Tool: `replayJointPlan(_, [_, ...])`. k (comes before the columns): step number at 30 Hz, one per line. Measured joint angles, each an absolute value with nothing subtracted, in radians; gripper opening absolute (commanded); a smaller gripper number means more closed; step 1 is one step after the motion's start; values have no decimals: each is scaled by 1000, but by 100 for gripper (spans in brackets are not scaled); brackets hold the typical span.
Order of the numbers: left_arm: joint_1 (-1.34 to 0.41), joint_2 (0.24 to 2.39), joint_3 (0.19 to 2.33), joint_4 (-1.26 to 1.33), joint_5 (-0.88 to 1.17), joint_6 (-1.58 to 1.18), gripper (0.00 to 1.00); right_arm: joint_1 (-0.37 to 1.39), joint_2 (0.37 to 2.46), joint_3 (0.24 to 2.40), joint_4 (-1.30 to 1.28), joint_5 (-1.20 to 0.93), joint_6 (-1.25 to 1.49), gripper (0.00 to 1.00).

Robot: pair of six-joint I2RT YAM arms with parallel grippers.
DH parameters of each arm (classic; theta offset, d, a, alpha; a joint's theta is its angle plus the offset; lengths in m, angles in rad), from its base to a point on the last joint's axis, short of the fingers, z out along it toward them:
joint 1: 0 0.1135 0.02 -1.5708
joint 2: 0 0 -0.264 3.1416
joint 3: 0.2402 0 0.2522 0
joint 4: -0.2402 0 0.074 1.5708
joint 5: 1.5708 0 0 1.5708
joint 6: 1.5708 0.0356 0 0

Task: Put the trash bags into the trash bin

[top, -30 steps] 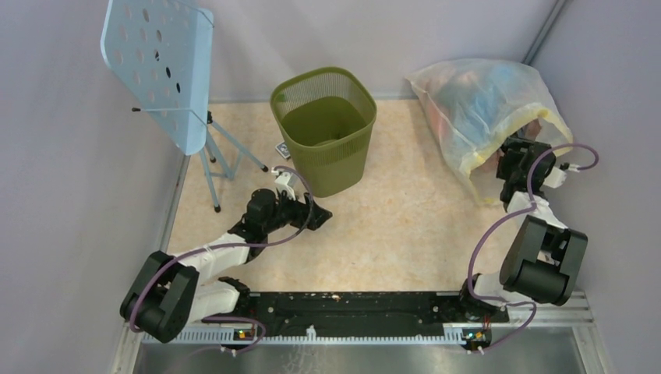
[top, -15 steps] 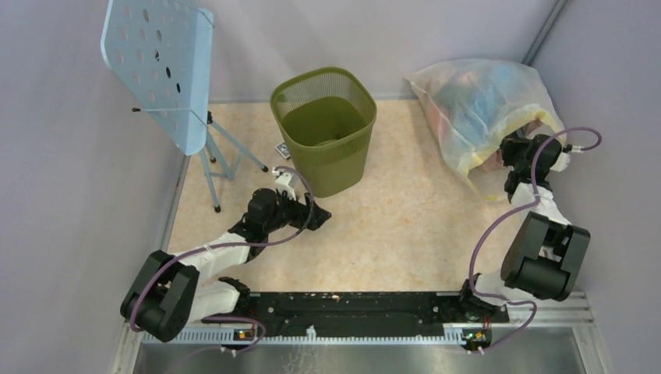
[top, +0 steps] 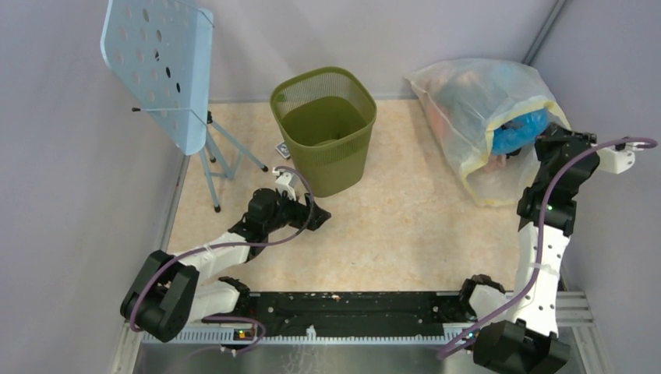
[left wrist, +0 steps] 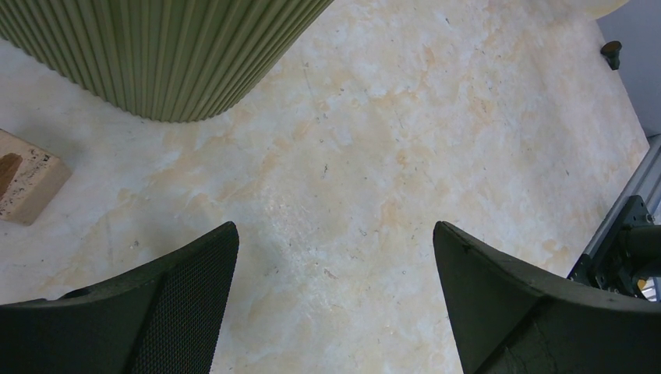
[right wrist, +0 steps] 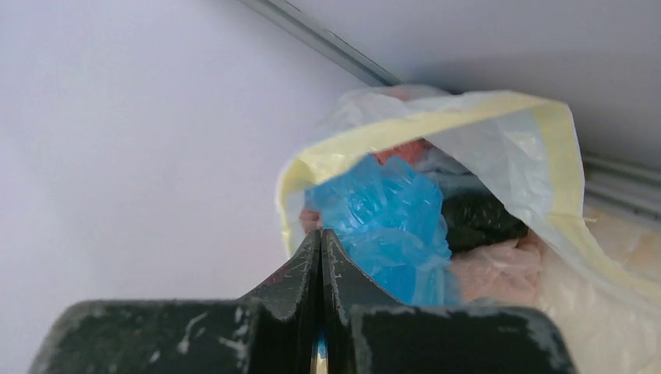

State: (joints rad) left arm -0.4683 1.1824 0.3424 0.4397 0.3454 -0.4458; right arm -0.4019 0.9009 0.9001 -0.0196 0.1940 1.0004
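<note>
A crinkly light-blue trash bag (top: 517, 129) bulges out of the mouth of the large yellowish-clear stuffed bag (top: 466, 100) at the back right. My right gripper (top: 541, 137) is shut on it. In the right wrist view the jaws are pressed together on a sliver of the blue trash bag (right wrist: 394, 222), at the tips of my right gripper (right wrist: 321, 235). The olive-green mesh trash bin (top: 343, 173) stands upright at the back centre. My left gripper (top: 316, 217) lies low just in front of the bin, open and holding nothing. The left gripper (left wrist: 335, 234) shows bare tabletop between its fingers, with the bin's wall (left wrist: 156, 54) at upper left.
A light-blue perforated music stand (top: 160, 66) on a tripod stands at the back left. A small wooden block (left wrist: 27, 175) lies by the bin's base. Grey walls close in on the left, back and right. The stuffed bag's yellow rim (right wrist: 436, 125) sags open against the right wall.
My right gripper closed on the blue trash bag, and the right arm rose and stretched out, drawing the bag partly out of the stuffed bag. The left arm stayed still.
</note>
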Motion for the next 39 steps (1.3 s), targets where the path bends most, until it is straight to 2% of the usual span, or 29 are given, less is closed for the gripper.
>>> replayJointPlan(4, [-471,1176,342,432,334,-443,99,-402,846,984,-84,136,880,0])
replayJointPlan(8, [-471,1152,342,424,320,-442,99,-384,796,1036,-125,-44,813,0])
replayJointPlan(11, [-471,1137,342,424,319,-441,99,-295,786,1061,-158,-172,776,0])
replayJointPlan(13, [-471,1134,342,425,319,-440,99,-184,790,1073,-174,-228,748,0])
replayJointPlan(19, [-472,1135,342,424,316,-431,99,324,878,1114,-255,-264,624,0])
replayJointPlan(25, [-475,1091,319,438,312,-406,99,680,1040,1119,-307,-263,492,0])
replayJointPlan(31, [-480,947,253,464,278,-377,99,722,1079,969,-286,-224,471,0])
replayJointPlan(34, [-481,941,253,462,258,-374,96,723,1063,832,-254,-243,474,0])
replayJointPlan(39, [-481,956,253,445,270,-405,91,723,1027,724,-254,-250,480,1])
